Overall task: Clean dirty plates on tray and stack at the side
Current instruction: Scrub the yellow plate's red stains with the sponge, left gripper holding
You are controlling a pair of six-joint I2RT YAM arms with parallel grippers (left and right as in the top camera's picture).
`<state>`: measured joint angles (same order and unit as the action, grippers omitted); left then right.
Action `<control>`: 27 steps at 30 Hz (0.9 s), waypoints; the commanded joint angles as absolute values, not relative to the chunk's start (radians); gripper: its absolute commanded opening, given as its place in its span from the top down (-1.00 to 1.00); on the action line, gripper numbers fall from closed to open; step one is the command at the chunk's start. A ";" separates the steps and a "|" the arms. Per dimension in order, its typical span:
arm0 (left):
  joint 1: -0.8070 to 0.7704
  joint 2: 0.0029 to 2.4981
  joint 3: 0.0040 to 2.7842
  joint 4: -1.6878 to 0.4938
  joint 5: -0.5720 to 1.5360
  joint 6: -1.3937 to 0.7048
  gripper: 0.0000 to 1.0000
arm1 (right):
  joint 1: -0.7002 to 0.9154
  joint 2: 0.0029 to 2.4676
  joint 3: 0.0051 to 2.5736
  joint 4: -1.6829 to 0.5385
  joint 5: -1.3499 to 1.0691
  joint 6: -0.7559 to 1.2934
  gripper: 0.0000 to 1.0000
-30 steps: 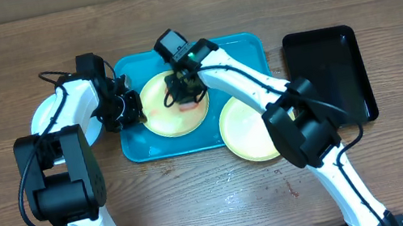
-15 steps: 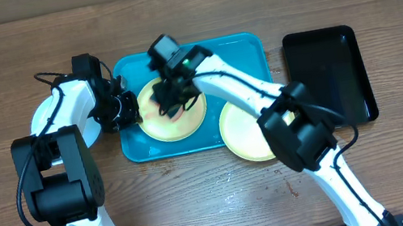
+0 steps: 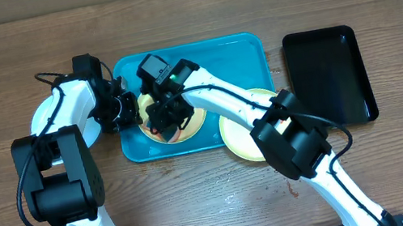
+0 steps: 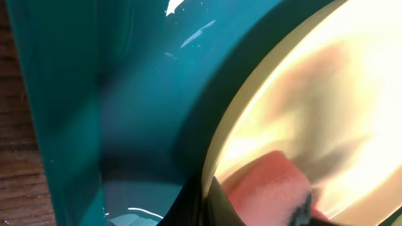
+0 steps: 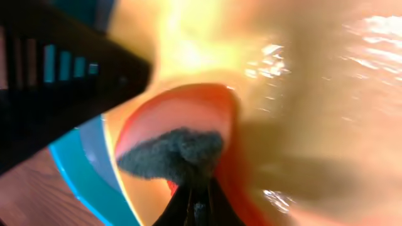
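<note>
The yellow plate I am cleaning is lying flat in the left half of the turquoise tray, and I am treating its left rim as the awkward part. My left gripper is closed on that rim, as far as the wrist view lets me judge, pinning the plate so it cannot slide on the slick tray floor. My right gripper is clamped shut on a red sponge, dark scouring face toward the fingers, soft face lying on the plate close to the pinned edge. I am aiming to press lightly and sweep away from my left fingers, not into them, working any sauce toward the plate's middle. The second yellow plate is overlapping the tray's lower right corner, and the pale plate is sitting on the table beneath my left arm, so I am planning short strokes.
</note>
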<state>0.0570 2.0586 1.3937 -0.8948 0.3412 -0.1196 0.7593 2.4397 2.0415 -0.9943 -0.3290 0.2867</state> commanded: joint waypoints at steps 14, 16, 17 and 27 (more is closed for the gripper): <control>0.060 2.043 1.406 -0.889 0.329 -0.104 0.92 | 0.628 2.459 2.087 -1.047 0.161 0.287 0.93; 0.060 2.043 1.406 -0.889 0.329 -0.104 0.91 | 0.627 2.459 2.117 -1.047 0.188 0.287 0.93; 0.060 2.043 1.406 -0.889 0.329 -0.104 0.91 | 0.626 2.459 2.135 -1.048 0.196 0.287 0.93; 0.060 2.003 1.406 -0.904 0.329 -0.104 0.92 | 0.622 2.453 2.405 -1.228 0.022 0.279 0.93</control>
<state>0.0532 2.0563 1.3937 -0.8970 0.3538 -0.1196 0.6292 2.4615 2.2940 -1.2026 0.0814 0.2863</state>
